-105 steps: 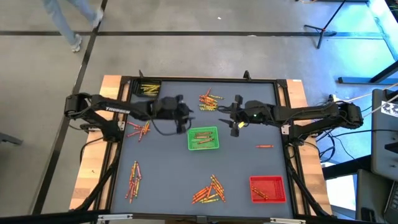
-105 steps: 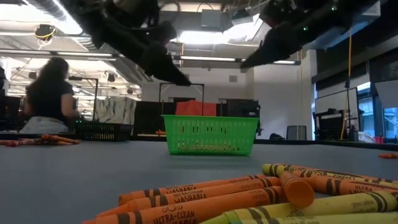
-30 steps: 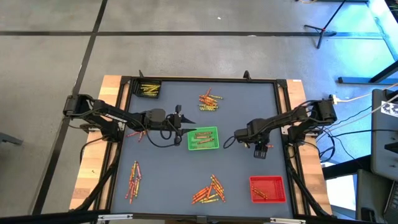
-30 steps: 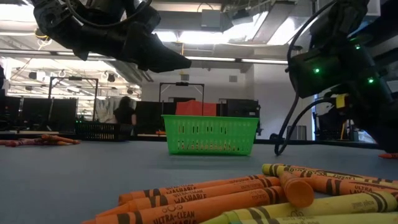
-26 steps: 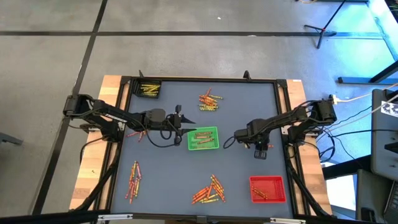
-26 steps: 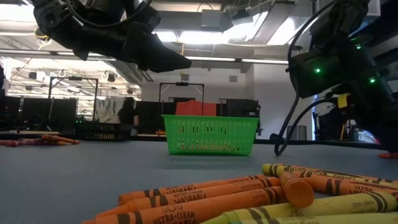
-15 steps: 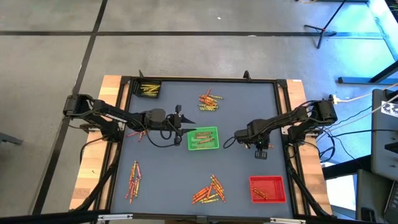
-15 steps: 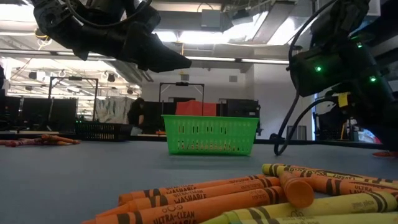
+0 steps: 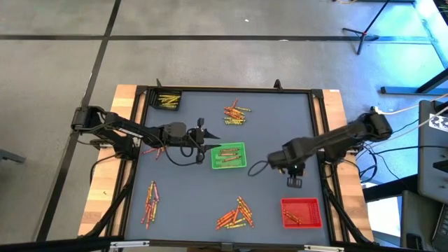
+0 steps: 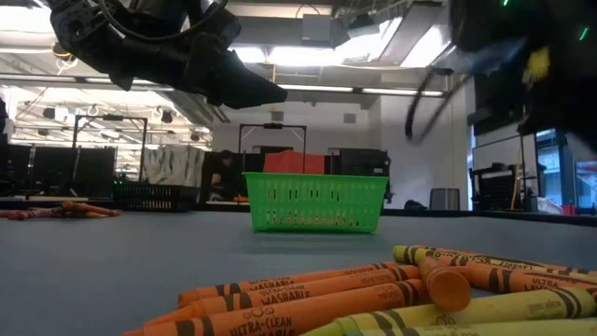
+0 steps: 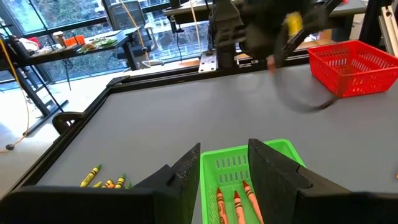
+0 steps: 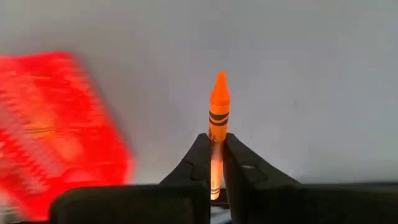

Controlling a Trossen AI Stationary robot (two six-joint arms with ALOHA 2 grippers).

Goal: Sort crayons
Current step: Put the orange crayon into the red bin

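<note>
Orange crayon (image 12: 217,118) is pinched between the right gripper's (image 12: 214,163) fingers, tip pointing out ahead, clear of the grey worktop (image 9: 280,126). It is held by its lower end, so most of the stick shows and can drop clean. In the high view the right gripper (image 9: 295,176) sits near the right edge of the worktop, just short of the red tray (image 9: 302,213) in the near right corner; likely carrying the crayon there, since that tray already holds reddish sticks.

Other crayons: a loose pile (image 9: 236,213) by the near edge, another (image 9: 150,203) near the left edge, a cluster (image 9: 236,114) toward the far edge, yellows in a dark tray (image 9: 168,101) at the far left corner, a few beside the left arm (image 9: 155,145).

Left gripper (image 11: 224,180) hangs over the green tray (image 9: 229,155) mid-worktop, jaws apart, holding nothing. Orange and red sticks (image 11: 235,201) lie in that tray under it. Looks parked, waiting.
</note>
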